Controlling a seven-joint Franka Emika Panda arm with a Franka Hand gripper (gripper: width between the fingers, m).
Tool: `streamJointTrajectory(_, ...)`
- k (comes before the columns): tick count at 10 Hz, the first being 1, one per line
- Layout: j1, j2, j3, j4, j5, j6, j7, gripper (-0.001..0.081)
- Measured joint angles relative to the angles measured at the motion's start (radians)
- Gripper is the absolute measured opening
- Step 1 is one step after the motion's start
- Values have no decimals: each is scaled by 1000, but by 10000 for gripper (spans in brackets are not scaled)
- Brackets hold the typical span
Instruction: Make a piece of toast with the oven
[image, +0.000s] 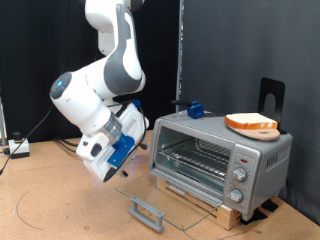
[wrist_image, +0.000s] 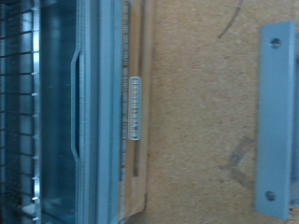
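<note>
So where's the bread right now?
In the exterior view the piece of toast lies on a round wooden plate on top of the oven, at the exterior view's right, apart from the gripper.

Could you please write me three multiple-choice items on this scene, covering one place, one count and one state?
1. Where does the pale slice of toast with the golden-brown crust lie?
A. on a round tan plate on top of the oven
B. on the wire rack inside
C. on the table

2. How many round knobs show on the panel of the boxy silver-grey toaster oven?
A. one
B. two
C. five

3. What is the state of the oven's glass door?
A. shut
B. removed
C. folded down open

Answers: 1 A, the slice sits on the plate above the oven; 2 B, two knobs stand stacked on the panel; 3 C, the door lies flat below the robot's gripper, leaving the rack exposed.
</note>
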Motion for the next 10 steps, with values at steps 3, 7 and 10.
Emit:
streamJointTrajectory(3, 0, -109, 5, -40, -40, -12, 67, 809)
streamJointTrajectory(7, 14, -116, 13, 17, 51, -210, -187, 809)
streamJointTrajectory(10, 35, -164, 39, 62, -6, -323, -453, 809)
